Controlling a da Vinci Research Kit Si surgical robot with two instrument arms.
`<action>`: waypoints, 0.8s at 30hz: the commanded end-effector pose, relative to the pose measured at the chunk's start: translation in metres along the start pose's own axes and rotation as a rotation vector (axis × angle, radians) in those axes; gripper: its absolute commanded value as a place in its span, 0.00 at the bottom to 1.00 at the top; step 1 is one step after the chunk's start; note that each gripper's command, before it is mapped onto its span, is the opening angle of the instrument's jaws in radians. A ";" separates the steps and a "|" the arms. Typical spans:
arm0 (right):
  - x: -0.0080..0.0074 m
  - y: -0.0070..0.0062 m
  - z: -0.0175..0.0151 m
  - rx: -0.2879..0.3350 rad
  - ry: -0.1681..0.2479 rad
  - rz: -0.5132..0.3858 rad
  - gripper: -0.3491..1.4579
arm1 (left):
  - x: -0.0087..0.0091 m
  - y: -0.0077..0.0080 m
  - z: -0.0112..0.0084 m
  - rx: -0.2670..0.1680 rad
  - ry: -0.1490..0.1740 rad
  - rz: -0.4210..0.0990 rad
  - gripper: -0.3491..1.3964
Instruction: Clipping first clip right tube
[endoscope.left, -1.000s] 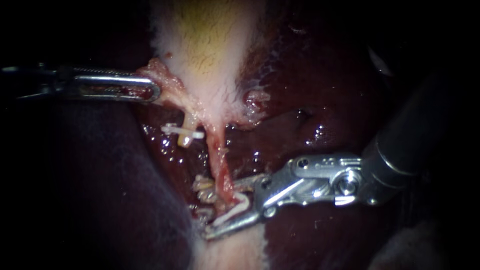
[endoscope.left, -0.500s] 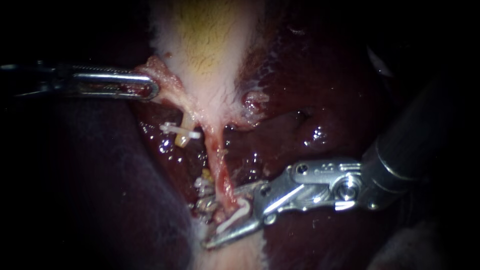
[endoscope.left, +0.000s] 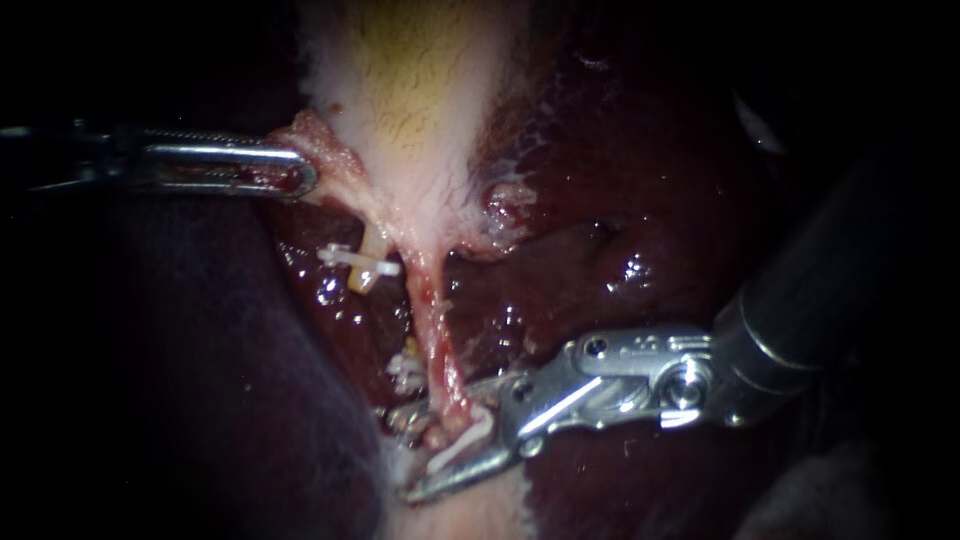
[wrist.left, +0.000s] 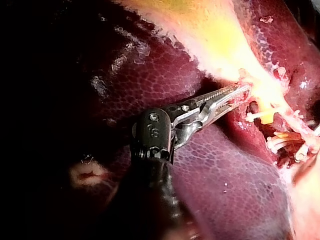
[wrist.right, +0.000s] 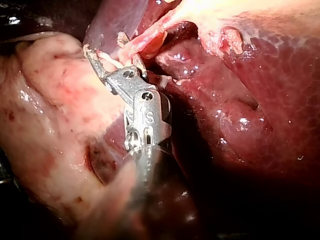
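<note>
The pale gallbladder (endoscope.left: 420, 90) narrows to a neck that splits into two tubes. A white clip (endoscope.left: 358, 262) crosses the short left tube. The pink right tube (endoscope.left: 438, 345) runs down between the open jaws of my right instrument (endoscope.left: 455, 440), which carry a white clip (endoscope.left: 462, 438). One jaw lies on each side of the tube. My left instrument (endoscope.left: 298, 176) is shut on tissue at the gallbladder neck and holds it to the left. The left wrist view shows those jaws (wrist.left: 239, 94) on the neck. In the right wrist view my right instrument (wrist.right: 107, 64) reaches the tube (wrist.right: 145, 42).
Dark red liver (endoscope.left: 640, 200) surrounds the tubes, with a purplish lobe (endoscope.left: 200, 380) below my left instrument. Pale fatty tissue (endoscope.left: 470, 515) lies under the right jaws. White clips on the cut lower stump of the left tube sit just left of the right tube.
My right instrument has slid slightly down and left, so its jaws sit further over the right tube. My left instrument has kept its hold in place.
</note>
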 end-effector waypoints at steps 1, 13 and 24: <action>0.0000 0.0001 -0.0002 -0.001 0.000 0.001 0.34 | 0.0000 0.0000 0.0000 0.000 0.000 0.000 0.00; -0.0003 0.0007 -0.0014 -0.018 0.003 0.002 0.13 | 0.0000 -0.0001 0.0000 0.000 0.000 0.000 0.00; -0.0004 0.0008 -0.0019 -0.004 -0.007 0.055 0.00 | 0.0000 -0.0002 0.0000 -0.001 0.000 0.000 0.00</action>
